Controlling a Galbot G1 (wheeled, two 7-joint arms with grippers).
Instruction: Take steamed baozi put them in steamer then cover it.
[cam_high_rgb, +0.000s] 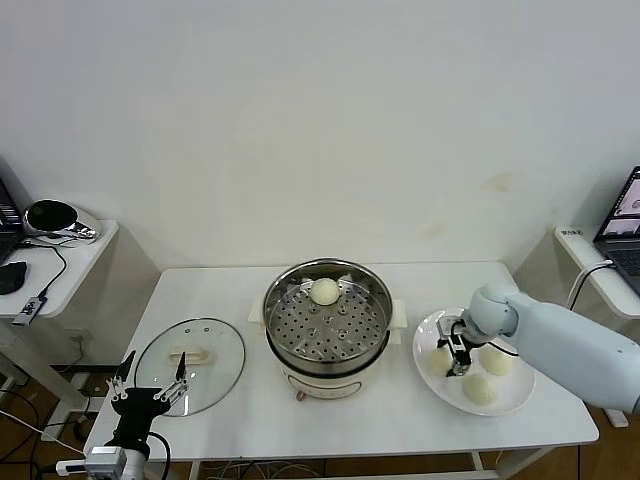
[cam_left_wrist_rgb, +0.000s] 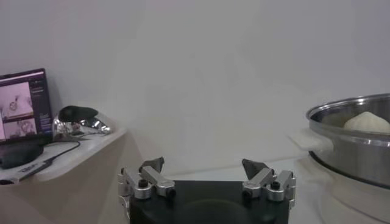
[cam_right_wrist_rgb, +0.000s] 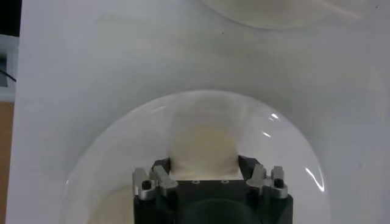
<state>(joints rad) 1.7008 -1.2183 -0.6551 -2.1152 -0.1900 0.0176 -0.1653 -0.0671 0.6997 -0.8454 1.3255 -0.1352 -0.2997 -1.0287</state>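
The steamer (cam_high_rgb: 272, 312) stands mid-table with one steamed baozi (cam_high_rgb: 324, 291) on its perforated tray; the left wrist view also shows the pot (cam_left_wrist_rgb: 353, 146) and that bun (cam_left_wrist_rgb: 368, 122). Three more baozi lie on a white plate (cam_high_rgb: 428, 331) at the right. My right gripper (cam_high_rgb: 456, 352) is down on the plate's left bun (cam_high_rgb: 439, 362). In the right wrist view its fingers (cam_right_wrist_rgb: 162, 173) are still open on both sides of that bun (cam_right_wrist_rgb: 204, 143). A glass lid (cam_high_rgb: 190, 352) lies flat at the table's left. My left gripper (cam_high_rgb: 150, 385) hangs open by the front left corner.
A side table (cam_high_rgb: 70, 262) at the left carries a shiny helmet-like object (cam_high_rgb: 58, 218) and cables. A laptop (cam_high_rgb: 626, 222) sits on a shelf at the right. The white wall runs close behind the table.
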